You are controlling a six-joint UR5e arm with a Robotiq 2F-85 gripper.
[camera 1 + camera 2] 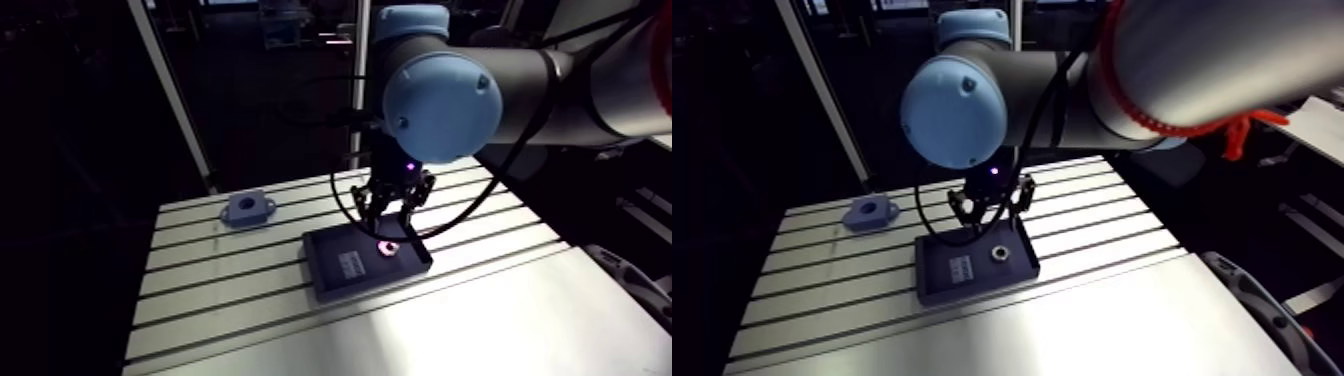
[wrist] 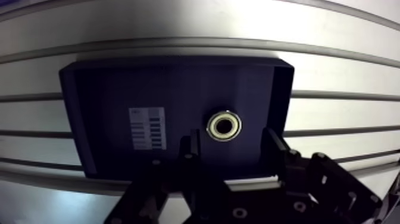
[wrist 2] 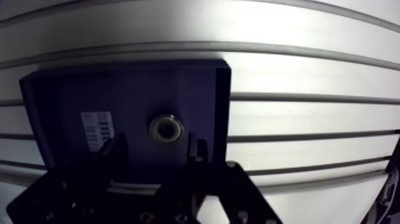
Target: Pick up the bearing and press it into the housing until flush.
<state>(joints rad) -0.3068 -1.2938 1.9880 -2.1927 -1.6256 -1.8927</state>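
Observation:
The bearing (image 2: 224,126), a small metal ring, lies flat on a dark rectangular tray (image 2: 119,89) beside a white label (image 2: 146,128). My gripper (image 2: 232,150) hangs over the tray, open, its two dark fingers (image 2: 273,149) spread wider than the bearing. The bearing sits just ahead of the gap between them, untouched. In the arm view the gripper (image 1: 393,222) points straight down above the bearing (image 1: 387,246). The blue housing (image 1: 247,209), a block with a round bore, stands alone on the table toward the far left, well apart from the tray.
The slotted aluminium table (image 1: 480,310) stretches smooth toward the near edge. The tray (image 1: 345,270) lies mid-table across several slots. A slanted pale post (image 1: 170,90) rises behind the table's far left corner.

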